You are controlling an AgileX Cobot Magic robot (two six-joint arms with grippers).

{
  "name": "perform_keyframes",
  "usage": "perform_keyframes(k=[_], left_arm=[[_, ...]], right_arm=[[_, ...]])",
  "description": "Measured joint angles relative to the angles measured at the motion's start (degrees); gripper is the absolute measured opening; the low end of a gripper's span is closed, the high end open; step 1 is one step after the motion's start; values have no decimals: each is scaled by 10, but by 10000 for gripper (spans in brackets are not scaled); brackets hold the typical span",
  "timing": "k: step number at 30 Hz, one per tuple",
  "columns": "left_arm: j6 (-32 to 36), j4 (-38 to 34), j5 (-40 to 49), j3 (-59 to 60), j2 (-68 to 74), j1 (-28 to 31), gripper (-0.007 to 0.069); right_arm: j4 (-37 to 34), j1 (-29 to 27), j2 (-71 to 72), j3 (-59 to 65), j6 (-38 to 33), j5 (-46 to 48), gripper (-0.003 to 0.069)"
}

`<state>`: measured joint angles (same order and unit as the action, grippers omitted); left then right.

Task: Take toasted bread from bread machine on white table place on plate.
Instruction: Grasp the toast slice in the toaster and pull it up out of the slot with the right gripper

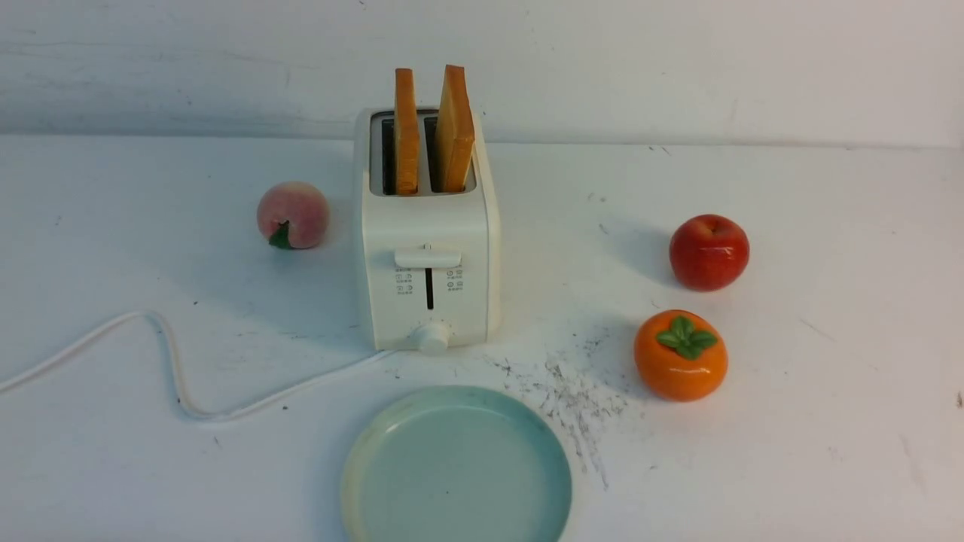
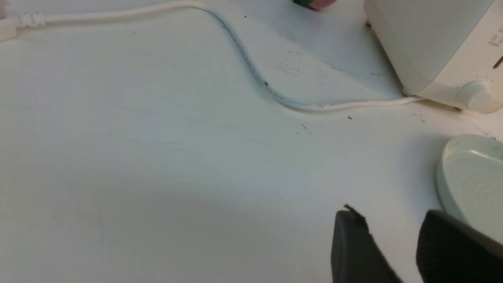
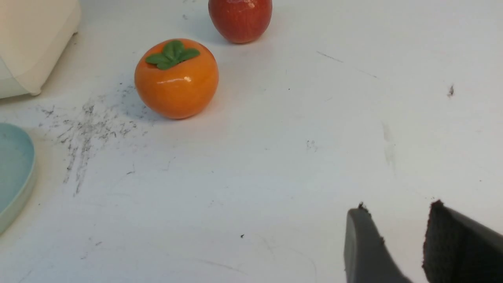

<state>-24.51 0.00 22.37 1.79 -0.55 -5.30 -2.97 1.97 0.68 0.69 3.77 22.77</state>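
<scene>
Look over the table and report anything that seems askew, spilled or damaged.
The right slice of toast sits askew in the toaster, the left slice straight. Dark scuffs mark the table beside the plate.

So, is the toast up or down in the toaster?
Up: both toast slices stand well out of the toaster slots; its lever sits high.

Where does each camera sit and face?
Front: between the arms, facing forward over the white table at the bread machine, toasted bread and plate; no robot part shows.
Left wrist: on the left arm, looking low at the cord; the left tool shows.
Right wrist: on the right arm, facing the persimmon and apple; the right tool shows.
Shared: both wrist views catch the bread machine's corner and the plate's edge.
</scene>
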Motion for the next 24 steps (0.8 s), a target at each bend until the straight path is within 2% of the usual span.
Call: perform_keyframes(k=[24], left_arm=[[0, 11, 0, 0, 0, 0, 239]], right_arm=[[0, 0, 0, 0, 0, 0, 240]])
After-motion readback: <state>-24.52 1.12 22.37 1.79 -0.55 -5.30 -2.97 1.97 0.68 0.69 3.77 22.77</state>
